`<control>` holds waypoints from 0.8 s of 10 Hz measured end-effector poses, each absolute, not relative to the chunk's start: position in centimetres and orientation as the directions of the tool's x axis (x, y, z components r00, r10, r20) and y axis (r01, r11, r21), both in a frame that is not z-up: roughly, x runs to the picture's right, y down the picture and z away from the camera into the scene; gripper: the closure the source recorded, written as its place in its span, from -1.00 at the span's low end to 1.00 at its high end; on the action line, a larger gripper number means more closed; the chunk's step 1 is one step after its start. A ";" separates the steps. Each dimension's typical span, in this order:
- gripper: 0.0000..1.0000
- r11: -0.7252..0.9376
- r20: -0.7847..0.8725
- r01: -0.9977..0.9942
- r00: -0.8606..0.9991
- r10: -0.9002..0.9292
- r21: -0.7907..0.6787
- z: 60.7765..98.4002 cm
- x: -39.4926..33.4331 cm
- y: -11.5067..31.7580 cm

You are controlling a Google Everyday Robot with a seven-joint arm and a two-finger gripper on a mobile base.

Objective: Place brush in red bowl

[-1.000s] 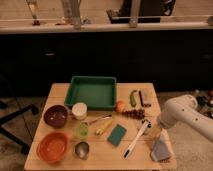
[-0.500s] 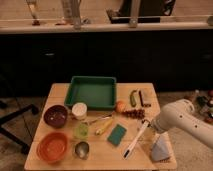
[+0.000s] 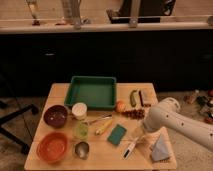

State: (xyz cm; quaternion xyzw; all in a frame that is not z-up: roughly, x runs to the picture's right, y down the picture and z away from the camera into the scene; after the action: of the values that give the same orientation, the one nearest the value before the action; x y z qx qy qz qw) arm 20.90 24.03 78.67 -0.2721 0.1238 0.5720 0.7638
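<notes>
Wooden surface (image 3: 60, 96), seen from the front, with dark cabinets behind it.

White arm (image 3: 172, 117) reaches in from picture-right and bends down over the right part of the surface. The gripper (image 3: 142, 133) sits at the arm's low end, close above the surface. Cannot tell whether it is open or closed.

Brush (image 3: 132, 145): lies flat on the surface. Its upper end is just under the gripper, and the white handle slants away down and to picture-left, ending in a dark tip near the front edge. Cannot tell whether gripper and brush touch.

Red bowl (image 3: 51, 136): well apart from the gripper, at the front picture-left corner.

Between gripper and red bowl, nearest first:
- green sponge (image 3: 117, 134), just beside the brush
- yellow-handled utensil (image 3: 104, 127)
- pale green cup (image 3: 81, 131)
- metal cup (image 3: 81, 149)

Beyond the gripper, toward the back:
- orange fruit (image 3: 120, 106)
- slim green vegetable (image 3: 133, 97)
- green tray (image 3: 92, 79)

White cup (image 3: 79, 110) and dark bowl (image 3: 55, 115) stand behind the red bowl. A grey cloth (image 3: 160, 148) lies to picture-right of the gripper, near the front edge.
</notes>
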 end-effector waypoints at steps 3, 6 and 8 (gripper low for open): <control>-0.60 0.151 -0.512 -0.961 0.252 0.821 -0.231 79.4 20.8 25.1; -0.60 0.130 -0.530 -0.969 0.226 0.817 -0.211 80.1 20.7 26.2; -0.60 0.128 -0.546 -0.971 0.221 0.808 -0.204 80.6 20.4 26.8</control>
State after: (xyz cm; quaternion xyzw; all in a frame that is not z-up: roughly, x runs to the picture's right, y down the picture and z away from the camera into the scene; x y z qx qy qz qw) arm 20.36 26.84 80.60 -0.2650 0.1532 0.6049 0.7351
